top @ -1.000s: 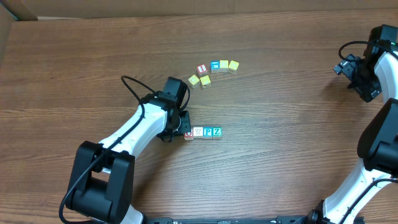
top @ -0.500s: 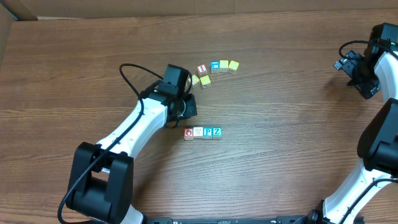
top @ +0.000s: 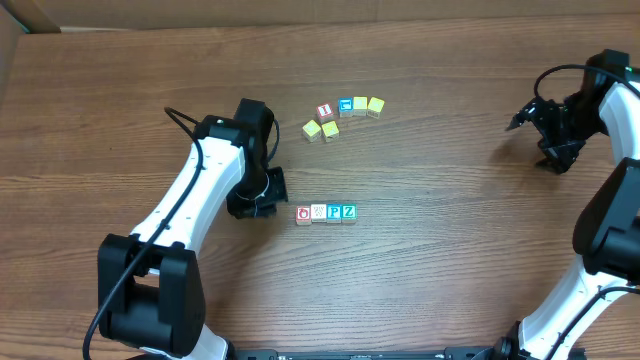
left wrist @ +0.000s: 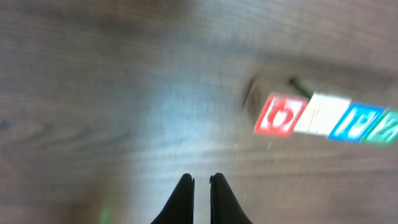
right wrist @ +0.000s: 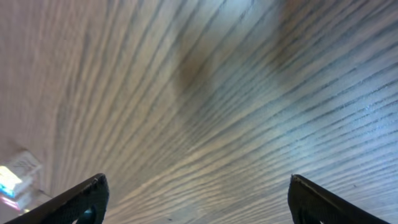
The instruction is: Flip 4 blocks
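Observation:
Four blocks lie in a row on the wooden table: the red "O" block [top: 303, 213], the whitish block [top: 319, 212], the blue "P" block [top: 334, 212] and the green "Z" block [top: 349, 211]. My left gripper [top: 268, 203] sits just left of the row, apart from it, shut and empty. Its wrist view is blurred: the left gripper [left wrist: 201, 180] points at bare wood, with the red block [left wrist: 280, 115] and the rest of the row up to the right. My right gripper [top: 530, 145] hangs open at the far right; the right gripper [right wrist: 196, 183] holds nothing.
A loose cluster lies behind the row: two yellow cubes [top: 320, 129], a red "1" cube [top: 325, 111], a blue cube [top: 346, 106] and two more yellow cubes [top: 368, 104]. A cardboard edge [top: 20, 20] borders the far left.
My left gripper left the red end of the row, rose and stayed up, shifting left of it. My right gripper turned and reached inward to the left.

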